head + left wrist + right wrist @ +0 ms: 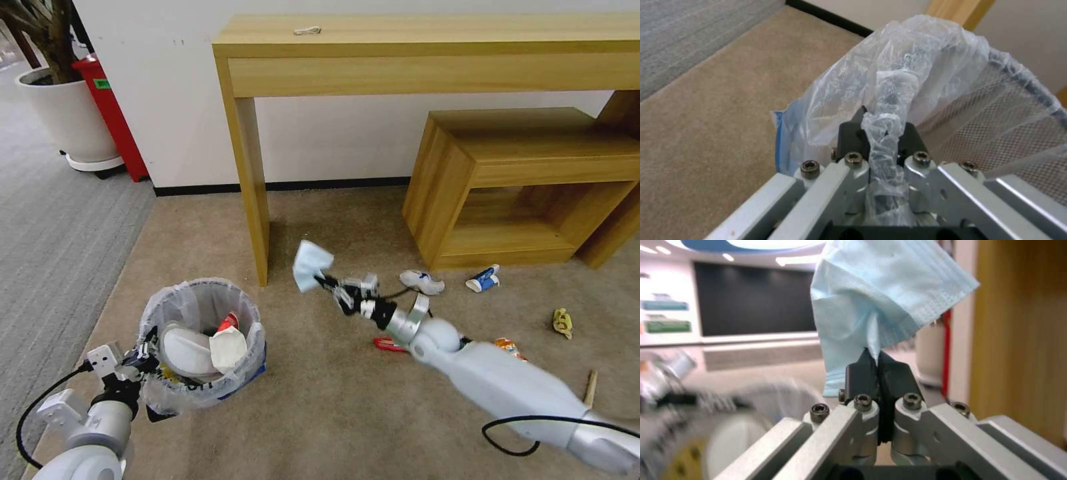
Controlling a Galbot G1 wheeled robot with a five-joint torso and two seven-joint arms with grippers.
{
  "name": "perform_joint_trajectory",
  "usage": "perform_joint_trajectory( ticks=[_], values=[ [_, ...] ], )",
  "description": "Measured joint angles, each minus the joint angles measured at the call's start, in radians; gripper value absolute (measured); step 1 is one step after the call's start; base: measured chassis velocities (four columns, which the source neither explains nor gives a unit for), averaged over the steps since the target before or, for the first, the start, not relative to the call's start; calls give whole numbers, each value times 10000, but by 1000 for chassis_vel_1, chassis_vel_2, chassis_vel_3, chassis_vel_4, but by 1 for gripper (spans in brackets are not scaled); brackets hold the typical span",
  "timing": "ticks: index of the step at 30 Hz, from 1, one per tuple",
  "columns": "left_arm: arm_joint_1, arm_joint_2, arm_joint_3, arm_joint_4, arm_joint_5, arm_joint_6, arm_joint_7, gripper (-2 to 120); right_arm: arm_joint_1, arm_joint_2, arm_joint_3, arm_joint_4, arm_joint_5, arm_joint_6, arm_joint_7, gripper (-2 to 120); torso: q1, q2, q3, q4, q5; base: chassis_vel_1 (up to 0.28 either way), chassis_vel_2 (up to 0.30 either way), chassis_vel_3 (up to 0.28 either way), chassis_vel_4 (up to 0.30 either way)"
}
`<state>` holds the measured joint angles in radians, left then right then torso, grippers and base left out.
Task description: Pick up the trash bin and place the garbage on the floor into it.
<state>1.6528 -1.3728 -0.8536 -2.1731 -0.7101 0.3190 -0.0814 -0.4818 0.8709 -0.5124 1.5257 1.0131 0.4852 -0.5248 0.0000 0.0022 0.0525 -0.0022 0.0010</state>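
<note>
The trash bin [203,310], a dark mesh bin lined with a translucent bag, is at the lower left of the head view on the beige floor [320,413]. My left gripper [143,359] is shut on its near rim; in the left wrist view the fingers [853,133] pinch the bunched bag [889,93] over the rim. A white slipper [185,350] and a red wrapper [228,323] lie inside. My right gripper [325,283] is in mid-air to the right of the bin, shut on a blue mask [310,263], which hangs from the gripper [876,363] as a crumpled sheet [880,296].
Garbage on the carpet: a white slipper [421,281], blue-white carton [483,279], yellow scrap [563,322], red wrapper [385,344], orange wrapper [510,347], wooden stick [590,387]. A table leg [250,180] stands behind the bin, a low wooden shelf [527,180] right, a plant pot [70,117] far left.
</note>
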Motion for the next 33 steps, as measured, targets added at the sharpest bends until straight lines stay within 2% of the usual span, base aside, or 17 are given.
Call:
perform_joint_trajectory(
  ticks=[3,6,8,11,14,25,33],
  values=[
    [8,165,29,-15,-69,19,0,3,304,-54,-230,611,101,-70,47,0,0,-1,1,-2,-3,0,0,0,0],
    [1,469,30,-22,-198,30,-23,3,797,-33,-870,1236,258,-157,16,0,0,-1,1,-1,-5,0,0,0,0],
    [-7,579,30,-21,-257,39,-36,3,941,-7,-1090,1338,282,-160,11,0,0,0,1,-1,-2,0,0,0,0],
    [-118,1146,17,90,-485,38,-27,3,1366,152,-1821,1628,301,-194,17,0,0,0,2,-2,-3,0,0,0,0],
    [-191,1462,19,201,-573,34,-19,3,1515,211,-2119,1743,325,-239,90,0,0,0,1,-2,-5,0,0,0,0],
    [-604,2111,167,610,-775,21,-15,3,1550,217,-2794,1653,264,-306,369,0,0,-1,2,-3,-4,0,0,0,0],
    [-640,2189,247,355,-848,52,-78,3,1501,493,-3374,1073,146,-325,551,0,0,-1,2,-3,-3,0,0,0,0]
  ],
)
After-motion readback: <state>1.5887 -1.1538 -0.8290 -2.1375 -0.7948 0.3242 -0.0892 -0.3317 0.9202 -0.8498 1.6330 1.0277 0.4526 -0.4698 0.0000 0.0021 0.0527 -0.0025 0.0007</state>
